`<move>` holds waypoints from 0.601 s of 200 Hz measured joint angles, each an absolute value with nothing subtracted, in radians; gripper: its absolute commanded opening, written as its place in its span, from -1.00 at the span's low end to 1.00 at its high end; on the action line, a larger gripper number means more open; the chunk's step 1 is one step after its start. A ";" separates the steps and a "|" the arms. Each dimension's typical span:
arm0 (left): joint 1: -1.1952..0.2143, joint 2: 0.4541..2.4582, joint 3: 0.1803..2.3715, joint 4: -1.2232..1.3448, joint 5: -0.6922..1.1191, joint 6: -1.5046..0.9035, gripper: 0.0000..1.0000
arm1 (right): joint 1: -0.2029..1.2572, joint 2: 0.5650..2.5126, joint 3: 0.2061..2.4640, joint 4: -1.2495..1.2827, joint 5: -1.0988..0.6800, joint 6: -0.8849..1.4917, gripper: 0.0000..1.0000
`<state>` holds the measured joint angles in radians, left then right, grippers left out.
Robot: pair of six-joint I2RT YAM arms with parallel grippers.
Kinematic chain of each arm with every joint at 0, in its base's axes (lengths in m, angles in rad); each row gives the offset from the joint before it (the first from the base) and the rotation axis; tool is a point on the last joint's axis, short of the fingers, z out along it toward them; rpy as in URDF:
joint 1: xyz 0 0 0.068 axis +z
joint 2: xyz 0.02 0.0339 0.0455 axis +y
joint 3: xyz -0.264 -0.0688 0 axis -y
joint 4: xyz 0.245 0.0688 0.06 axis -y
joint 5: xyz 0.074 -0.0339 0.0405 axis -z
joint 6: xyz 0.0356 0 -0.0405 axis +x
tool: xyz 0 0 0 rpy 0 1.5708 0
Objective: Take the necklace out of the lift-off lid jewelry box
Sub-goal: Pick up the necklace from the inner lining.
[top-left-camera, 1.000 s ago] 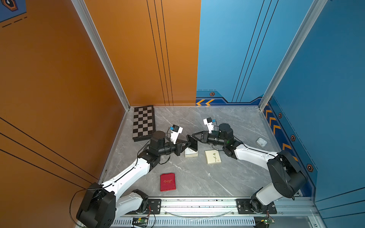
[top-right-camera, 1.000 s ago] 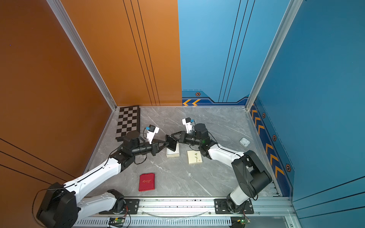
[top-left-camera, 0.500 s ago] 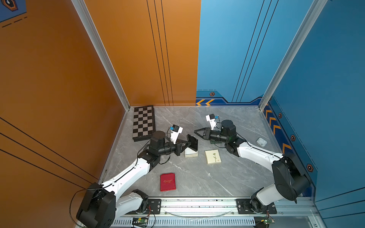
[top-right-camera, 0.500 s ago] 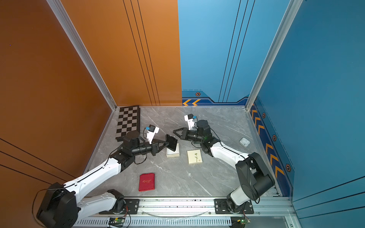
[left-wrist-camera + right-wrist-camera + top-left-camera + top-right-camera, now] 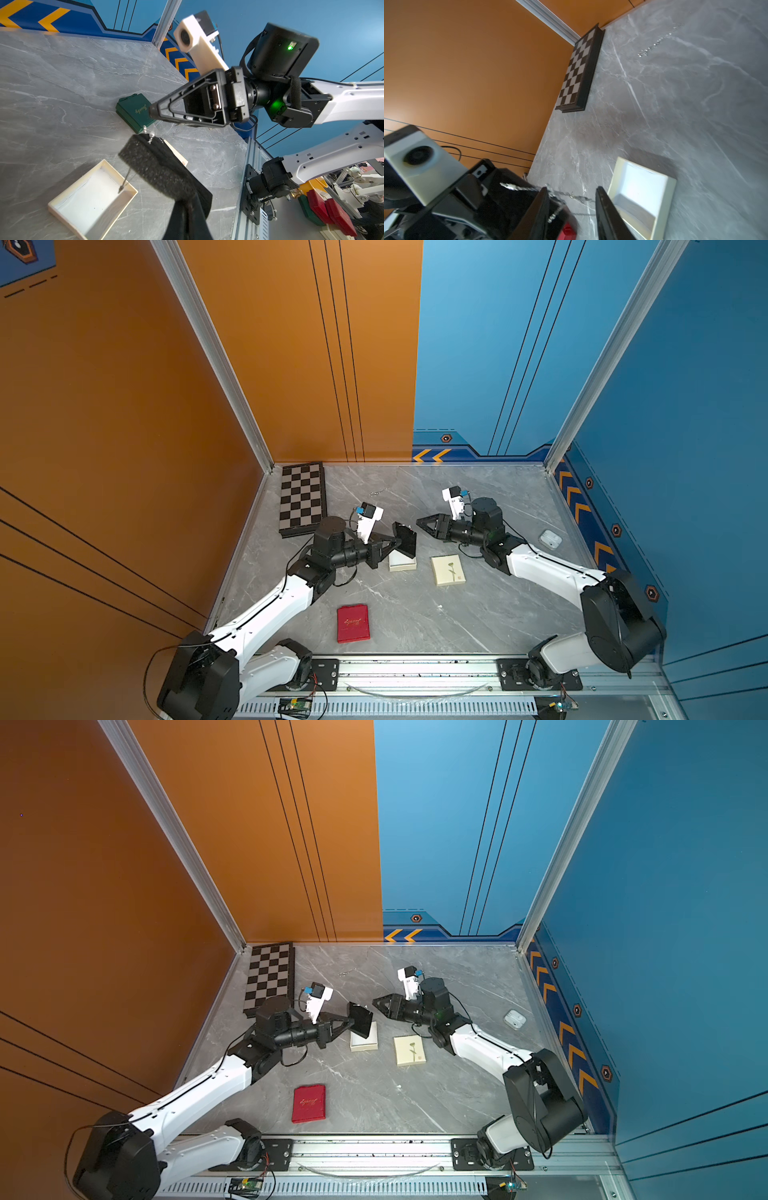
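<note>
My left gripper (image 5: 398, 542) is shut on a black foam insert (image 5: 158, 166) and holds it tilted above the open cream box base (image 5: 402, 563). The necklace (image 5: 150, 136) sits on the insert's upper edge, and its thin chain (image 5: 126, 181) hangs down into the box base (image 5: 91, 197). My right gripper (image 5: 420, 522) stands open just right of the insert. In the right wrist view the chain (image 5: 560, 195) runs across the gap between its fingers (image 5: 539, 207). The cream lid (image 5: 448, 570) with a flower print lies flat to the right of the base.
A chessboard (image 5: 302, 499) lies at the back left, with a loose silver chain (image 5: 377, 492) on the table beside it. A red box (image 5: 353, 622) is at the front. A white earbud case (image 5: 550, 538) lies at the right. A green jewelry box (image 5: 135, 112) stands behind the right gripper.
My right gripper has gone from shut to open and its arm has drawn back a little to the right. The left arm keeps the insert where it was.
</note>
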<state>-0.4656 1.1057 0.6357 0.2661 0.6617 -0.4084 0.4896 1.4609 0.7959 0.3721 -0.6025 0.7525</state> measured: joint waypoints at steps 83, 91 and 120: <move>-0.465 1.079 0.636 0.291 0.591 -0.470 -1.00 | 0.557 1.440 0.711 0.337 -0.527 0.579 0.38; -0.465 1.079 0.636 0.296 0.587 -0.478 -1.00 | 0.572 1.445 0.711 0.347 -0.526 0.572 0.44; -0.465 1.079 0.640 0.320 0.580 -0.505 -1.00 | 0.609 1.493 0.717 0.416 -0.527 0.558 0.54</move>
<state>-0.4652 1.0790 0.6399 0.3202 0.5800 -0.5053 0.6094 1.4929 0.7170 0.4164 -0.5266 0.5579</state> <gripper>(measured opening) 0.047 0.758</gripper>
